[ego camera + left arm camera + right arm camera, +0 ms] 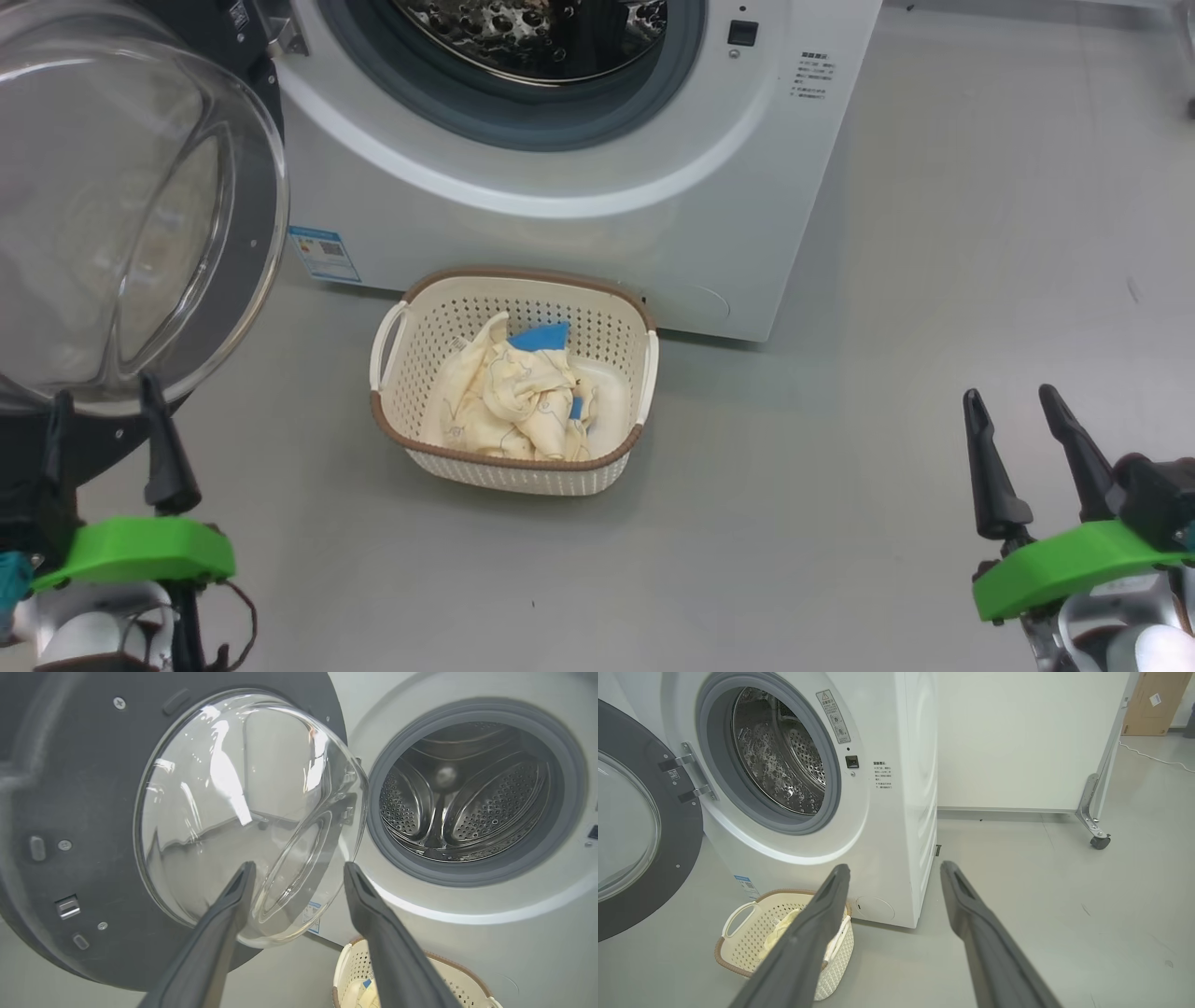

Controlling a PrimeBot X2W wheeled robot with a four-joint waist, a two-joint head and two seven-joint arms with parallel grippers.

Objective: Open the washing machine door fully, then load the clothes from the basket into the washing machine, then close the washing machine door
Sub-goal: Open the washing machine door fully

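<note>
We judged the first step as good as done: the washing machine door [131, 215] stood swung wide to the left on its hinge, its glass bowl facing us, and the mouth of the washing machine [579, 233] lay fully clear. Whether the door could go any further we could not tell.

Loading had not begun. The steel drum [467, 798] showed bare perforated walls and no cloth in the part we could see. The basket [523, 478] sat on the floor [840, 467] just in front of the machine, below the opening. In it the clothes [509, 397] lay in one crumpled cream heap with a blue patch at the back, and part of the basket floor was bare on the right.

Our left gripper [105, 397] hung low beside the door's rim, fingers apart and empty. Our right gripper [1009, 394] hovered well off to the right of the basket, fingers likewise spread, holding nothing. Loading and closing the door were left.
</note>
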